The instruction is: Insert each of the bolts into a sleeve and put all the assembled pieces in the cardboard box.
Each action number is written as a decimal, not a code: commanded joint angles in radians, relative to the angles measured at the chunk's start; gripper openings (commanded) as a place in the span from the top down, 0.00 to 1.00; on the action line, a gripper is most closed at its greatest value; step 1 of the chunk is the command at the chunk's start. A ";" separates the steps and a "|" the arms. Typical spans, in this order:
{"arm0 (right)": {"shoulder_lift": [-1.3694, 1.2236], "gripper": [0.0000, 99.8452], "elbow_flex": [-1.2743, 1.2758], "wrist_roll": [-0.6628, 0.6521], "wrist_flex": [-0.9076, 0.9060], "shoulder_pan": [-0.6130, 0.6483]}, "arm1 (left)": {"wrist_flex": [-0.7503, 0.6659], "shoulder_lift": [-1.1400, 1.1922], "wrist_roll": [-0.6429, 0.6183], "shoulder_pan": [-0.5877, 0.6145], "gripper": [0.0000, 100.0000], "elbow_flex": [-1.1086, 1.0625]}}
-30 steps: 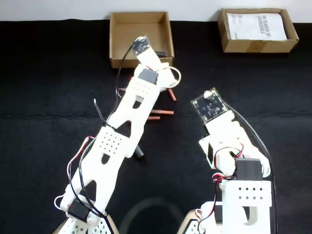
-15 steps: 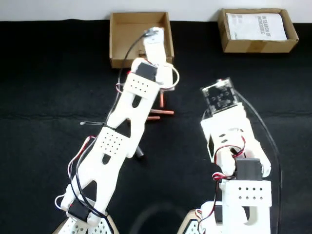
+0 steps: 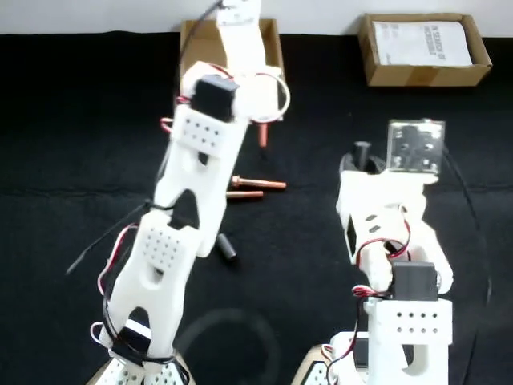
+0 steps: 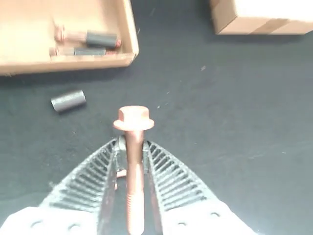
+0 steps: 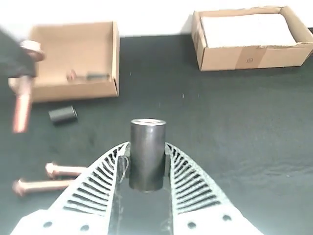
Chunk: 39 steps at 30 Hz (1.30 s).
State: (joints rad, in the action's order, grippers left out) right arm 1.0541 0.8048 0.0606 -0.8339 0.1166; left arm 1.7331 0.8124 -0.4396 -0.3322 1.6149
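The only writing is on a white printed sheet lying in a second, shallow cardboard box at the upper right of the high view. Its dark lines of print read "IN SEARCH OF INCREDIBLE".

There are three copper-coloured flanged bolts outside the boxes. One copper bolt is clamped between the fingers of the left gripper, with its head sticking out past the fingertips. In the high view it hangs just in front of the open cardboard box at the upper centre-left. The other two loose bolts lie side by side on the black table cover near the middle of the frame, and they are apart from both arms.

There are also three bare dark grey metal cylinder sleeves. The right gripper has its fingers closed on one upright sleeve, whose open end pokes out beyond the tips, right of centre in the high view. A second sleeve lies on the cover just outside the front wall of the open box. A third sleeve lies lower down, beside the left arm.

Two assembled pieces, each a bolt in a sleeve, rest inside the open box against its front wall.
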 commanded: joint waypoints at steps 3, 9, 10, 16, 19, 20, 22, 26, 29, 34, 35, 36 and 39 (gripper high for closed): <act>0.124 0.99 -0.053 0.086 0.010 0.064 | 0.020 -0.245 0.046 -0.010 0.99 0.045; 0.381 0.99 0.045 -0.003 -0.033 0.208 | 0.021 -0.421 0.106 -0.010 0.99 0.044; 0.423 0.99 0.065 -0.012 -0.041 0.217 | 0.023 -0.447 0.106 -0.010 0.99 0.042; 0.624 0.99 0.143 -0.058 -0.148 0.220 | 0.029 -0.590 0.110 -0.016 0.99 0.041; 0.699 0.99 0.179 -0.057 -0.199 0.220 | 0.034 -0.654 0.133 -0.018 0.99 0.041; 0.723 0.99 0.191 -0.057 -0.206 0.220 | 0.034 -0.677 0.141 -0.018 0.99 0.041; 0.769 0.99 0.216 -0.055 -0.209 0.220 | 0.034 -0.719 0.161 -0.016 0.99 0.039; 0.780 0.99 0.237 -0.055 -0.211 0.220 | 0.034 -0.822 0.192 -0.016 0.99 -0.030; 0.779 0.99 0.237 -0.055 -0.211 0.220 | 0.034 -0.931 0.195 -0.018 0.99 -0.170; 0.779 0.99 0.237 -0.055 -0.211 0.220 | 0.029 -1.147 0.192 -0.018 0.99 -0.475; 0.779 0.99 0.237 -0.055 -0.211 0.220 | 0.029 -1.182 0.192 -0.018 0.99 -0.526; 0.779 0.99 0.237 -0.055 -0.211 0.222 | 0.028 -1.216 0.192 -0.018 0.99 -0.575; 0.779 0.99 0.237 -0.055 -0.211 0.225 | 0.026 -1.288 0.192 -0.018 0.99 -0.700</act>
State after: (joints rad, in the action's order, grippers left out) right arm 1.8305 1.0426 0.0146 -1.0441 0.3345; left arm 1.7637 -0.4104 -0.2509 -0.3322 1.0196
